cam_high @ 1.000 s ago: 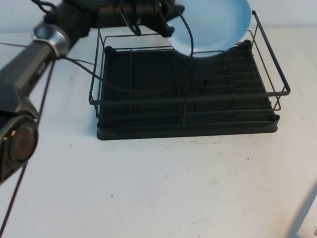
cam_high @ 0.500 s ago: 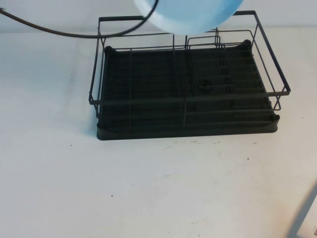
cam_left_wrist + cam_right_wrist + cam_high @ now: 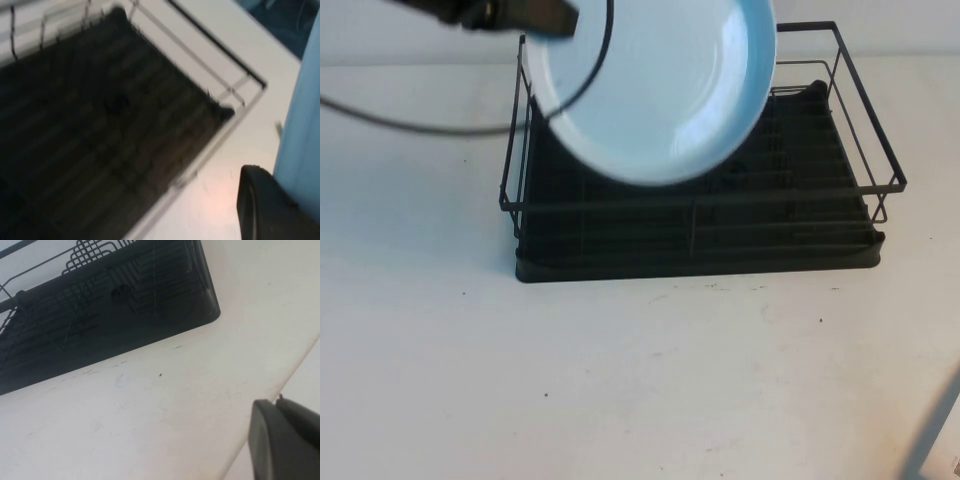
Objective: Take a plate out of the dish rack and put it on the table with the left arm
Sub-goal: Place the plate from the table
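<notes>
The light-blue plate (image 3: 660,90) hangs in the air over the back left part of the black dish rack (image 3: 885,185), tilted with its face toward the camera. My left gripper (image 3: 555,17) is shut on the plate's upper left rim at the top of the high view, its cable looping down. In the left wrist view one black finger (image 3: 265,207) presses against the plate (image 3: 302,125), above the rack (image 3: 100,130). My right gripper (image 3: 281,440) is shut and empty, low beside the white table's (image 3: 640,380) near right edge.
The rack's tray (image 3: 100,315) holds nothing else that I can see. Upright wire dividers stand at its back right. A blurred grey shape (image 3: 935,440) sits at the bottom right corner of the high view.
The plate has come up out of the rack's back dividers, then swung left and toward the camera. The left arm left the view; now only its gripper shows at the top left.
</notes>
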{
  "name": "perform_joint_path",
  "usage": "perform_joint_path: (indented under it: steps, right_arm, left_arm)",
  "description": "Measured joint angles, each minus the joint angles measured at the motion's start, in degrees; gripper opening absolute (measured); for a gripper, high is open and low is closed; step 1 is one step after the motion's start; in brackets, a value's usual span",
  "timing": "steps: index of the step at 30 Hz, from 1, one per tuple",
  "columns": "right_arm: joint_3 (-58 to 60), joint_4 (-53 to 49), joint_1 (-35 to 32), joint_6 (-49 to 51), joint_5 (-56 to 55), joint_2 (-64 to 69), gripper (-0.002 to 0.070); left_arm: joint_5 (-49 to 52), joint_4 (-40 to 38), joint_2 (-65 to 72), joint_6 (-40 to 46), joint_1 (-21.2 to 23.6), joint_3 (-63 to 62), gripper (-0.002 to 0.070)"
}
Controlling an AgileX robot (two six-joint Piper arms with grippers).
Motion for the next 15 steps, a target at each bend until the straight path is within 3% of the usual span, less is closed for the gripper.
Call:
perform_joint_path:
  steps: [9, 15]
  right_arm:
    - [0.0, 0.0, 0.0, 0.0, 0.0, 0.0, -0.0018]
    - [0.0, 0.0, 0.0, 0.0, 0.0, 0.0, -0.0018]
  left_arm:
    - [-2.4, 1.6, -20.1, 8.5, -2.4, 34.6, 0.0055]
    - [-9.8, -2.2, -21.9, 9.8, -2.4, 51.8, 0.0055]
